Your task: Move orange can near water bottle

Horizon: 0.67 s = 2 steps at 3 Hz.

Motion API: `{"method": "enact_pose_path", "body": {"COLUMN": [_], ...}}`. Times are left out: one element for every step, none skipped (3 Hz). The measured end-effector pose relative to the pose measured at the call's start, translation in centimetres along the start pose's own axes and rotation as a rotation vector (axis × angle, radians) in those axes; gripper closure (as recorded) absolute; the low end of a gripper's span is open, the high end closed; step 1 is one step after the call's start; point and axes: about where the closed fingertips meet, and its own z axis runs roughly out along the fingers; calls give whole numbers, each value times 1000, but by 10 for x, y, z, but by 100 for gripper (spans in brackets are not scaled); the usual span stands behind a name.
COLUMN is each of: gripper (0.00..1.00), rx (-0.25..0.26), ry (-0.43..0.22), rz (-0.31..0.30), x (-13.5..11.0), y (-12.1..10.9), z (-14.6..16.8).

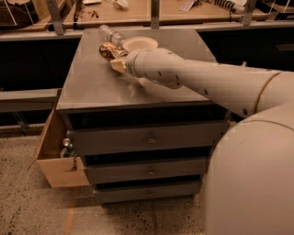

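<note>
The orange can (107, 49) is shiny orange-gold and sits in my gripper (115, 58), just above the grey cabinet top (96, 85) near its back. The gripper is shut on the can, and its cream fingers (119, 65) show at the can's near side. The water bottle (110, 34), clear and crinkled, lies on the cabinet top at the back edge, just behind the can and a short gap from it. My arm reaches in from the right and hides part of the top behind it.
A cream round bowl (140, 43) sits right of the can and bottle, close to my wrist. The cabinet has three drawers (149, 137) below. An open cardboard box (50, 158) with bottles in it hangs at the cabinet's left side. A wooden bench (138, 11) runs behind.
</note>
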Motion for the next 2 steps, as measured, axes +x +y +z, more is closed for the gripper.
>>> {"method": "enact_pose_path", "body": {"gripper": [100, 82], "rx": [8, -1], "ry": [5, 11], "rz": [13, 29], "x": [1, 4], "y": [-4, -8], "z": [16, 30]}}
